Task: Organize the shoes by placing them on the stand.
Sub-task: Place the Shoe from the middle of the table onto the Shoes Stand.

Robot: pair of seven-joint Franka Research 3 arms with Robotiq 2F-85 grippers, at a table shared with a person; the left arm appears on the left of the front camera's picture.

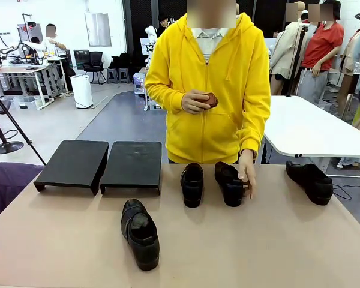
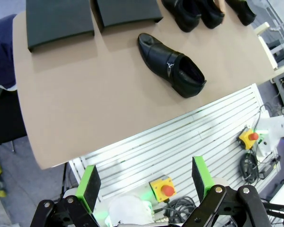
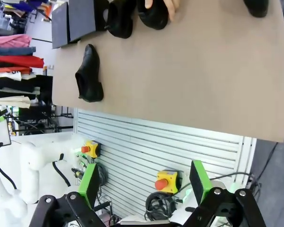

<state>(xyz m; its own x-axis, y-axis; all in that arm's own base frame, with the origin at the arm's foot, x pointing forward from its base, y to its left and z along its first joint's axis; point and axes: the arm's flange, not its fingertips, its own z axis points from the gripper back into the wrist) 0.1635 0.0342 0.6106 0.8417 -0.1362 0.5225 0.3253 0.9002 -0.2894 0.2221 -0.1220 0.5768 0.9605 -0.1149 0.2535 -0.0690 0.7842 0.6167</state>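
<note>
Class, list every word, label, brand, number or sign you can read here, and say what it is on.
None can be read.
Shoes: no legible brand or label.
Black stands: plain.
Yellow button box: any marking too small to read.

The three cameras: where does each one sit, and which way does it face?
Front view: on the robot's side, facing across the table at the person, whose hand rests against a shoe.
Left wrist view: above that side, looking down at the table; left gripper open below.
Right wrist view: likewise, rolled sideways; right gripper open.
All share the lone near shoe.
</note>
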